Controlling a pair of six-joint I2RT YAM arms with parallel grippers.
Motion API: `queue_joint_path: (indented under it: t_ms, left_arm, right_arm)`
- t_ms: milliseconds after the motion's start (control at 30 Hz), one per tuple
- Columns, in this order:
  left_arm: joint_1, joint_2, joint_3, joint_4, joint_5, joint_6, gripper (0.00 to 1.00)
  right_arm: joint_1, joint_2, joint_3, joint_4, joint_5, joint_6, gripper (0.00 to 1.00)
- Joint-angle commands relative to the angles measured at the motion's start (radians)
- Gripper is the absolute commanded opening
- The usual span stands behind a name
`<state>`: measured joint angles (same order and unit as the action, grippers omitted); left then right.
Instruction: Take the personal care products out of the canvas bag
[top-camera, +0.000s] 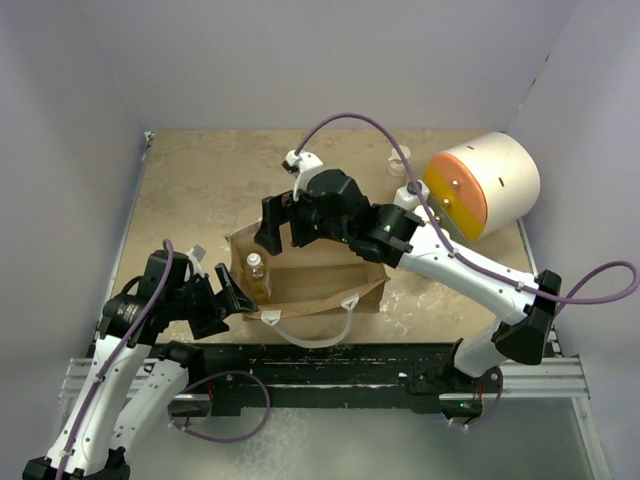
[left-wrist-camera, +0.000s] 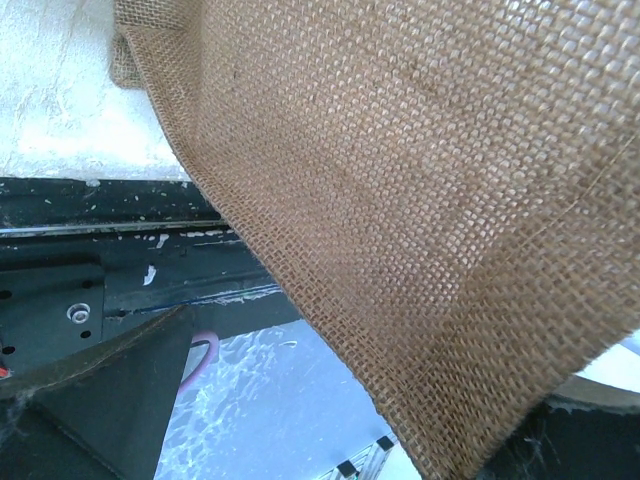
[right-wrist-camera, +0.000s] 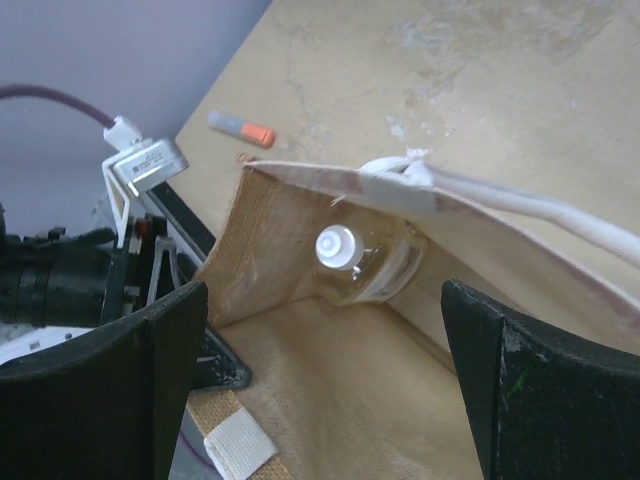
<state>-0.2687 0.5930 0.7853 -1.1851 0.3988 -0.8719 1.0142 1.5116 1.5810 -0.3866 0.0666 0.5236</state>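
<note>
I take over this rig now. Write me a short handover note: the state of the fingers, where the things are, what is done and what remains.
Left gripper: open, its fingers on either side of the canvas bag wall at the near left corner.
Right gripper: open and empty, above the bag's left end.
Small amber white-capped bottle: upright inside the bag, in its left corner.
Done: unclear. A small pale item stands by the large cylinder, too small to identify.
Left: lift out the amber bottle, then check the part of the bag hidden under the right arm.
</note>
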Motion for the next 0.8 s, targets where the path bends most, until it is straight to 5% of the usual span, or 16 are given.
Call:
queue_joint_path:
  t_ms: [0,767]
  left_arm:
    - [0.002,0.0,-0.003,-0.027,-0.008,-0.008,0.95]
    - [0.002,-0.02,-0.009,-0.042,0.002,-0.012,0.95]
  right_arm:
    - [0.052,0.018,0.006,-0.009,0.047,0.003,1.0]
    - [0.099,0.33,0.127,-0.189,0.148,0.286,1.0]
